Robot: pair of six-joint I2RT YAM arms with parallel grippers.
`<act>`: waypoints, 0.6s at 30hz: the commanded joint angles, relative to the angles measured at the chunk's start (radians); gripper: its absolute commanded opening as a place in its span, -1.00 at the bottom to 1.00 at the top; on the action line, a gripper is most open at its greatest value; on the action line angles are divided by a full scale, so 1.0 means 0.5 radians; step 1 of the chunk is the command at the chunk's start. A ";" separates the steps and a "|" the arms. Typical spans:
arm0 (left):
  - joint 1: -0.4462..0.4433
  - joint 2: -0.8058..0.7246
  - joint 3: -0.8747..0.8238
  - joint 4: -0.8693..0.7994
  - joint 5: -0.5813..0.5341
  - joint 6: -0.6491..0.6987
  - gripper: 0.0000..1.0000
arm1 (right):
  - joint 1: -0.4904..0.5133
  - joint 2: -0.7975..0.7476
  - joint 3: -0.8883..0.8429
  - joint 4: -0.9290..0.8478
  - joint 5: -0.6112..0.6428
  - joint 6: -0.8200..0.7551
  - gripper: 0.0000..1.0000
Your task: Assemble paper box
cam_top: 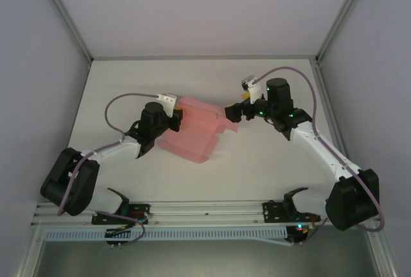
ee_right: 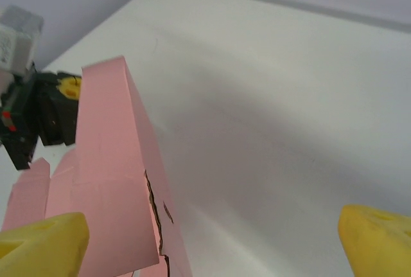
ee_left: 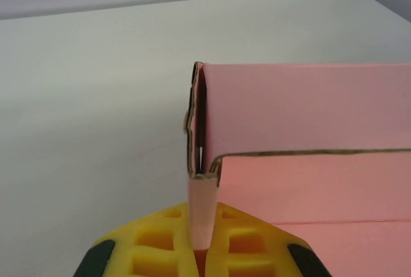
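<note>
The pink paper box (cam_top: 192, 132) is partly folded and stands on the white table (cam_top: 128, 84) between the two arms. My left gripper (cam_top: 176, 119) is shut on a flap at the box's left end. In the left wrist view its yellow fingers (ee_left: 160, 241) pinch that narrow pink flap (ee_left: 201, 206), and a folded wall of the box (ee_left: 302, 110) rises beyond. My right gripper (cam_top: 232, 114) is at the box's right end. In the right wrist view the right gripper (ee_right: 209, 245) is wide open, with a pink panel (ee_right: 109, 180) beside the left fingertip (ee_right: 42, 245).
Grey enclosure walls and aluminium posts (cam_top: 64, 13) surround the table. A metal rail (cam_top: 205, 209) with two black brackets runs along the near edge. Bare table lies behind the box and to the right of it (ee_right: 289, 97).
</note>
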 commanded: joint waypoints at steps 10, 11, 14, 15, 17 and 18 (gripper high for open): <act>-0.011 -0.004 0.091 0.019 0.188 -0.201 -1.00 | 0.281 0.238 -0.067 0.250 0.540 -0.145 1.00; -0.022 0.000 0.090 0.038 0.202 -0.212 -1.00 | 0.309 0.250 -0.088 0.357 0.620 -0.111 1.00; -0.060 0.033 0.108 0.048 0.185 -0.220 -1.00 | 0.335 0.277 -0.155 0.729 0.787 0.138 1.00; -0.072 0.040 0.114 0.035 0.150 -0.224 -1.00 | 0.336 0.279 -0.173 0.812 0.808 0.203 1.00; -0.083 0.053 0.129 -0.002 0.073 -0.240 -1.00 | 0.343 0.252 -0.208 0.902 0.838 0.271 1.00; -0.085 0.053 0.130 -0.016 0.032 -0.260 -1.00 | 0.346 0.224 -0.216 0.889 0.845 0.272 1.00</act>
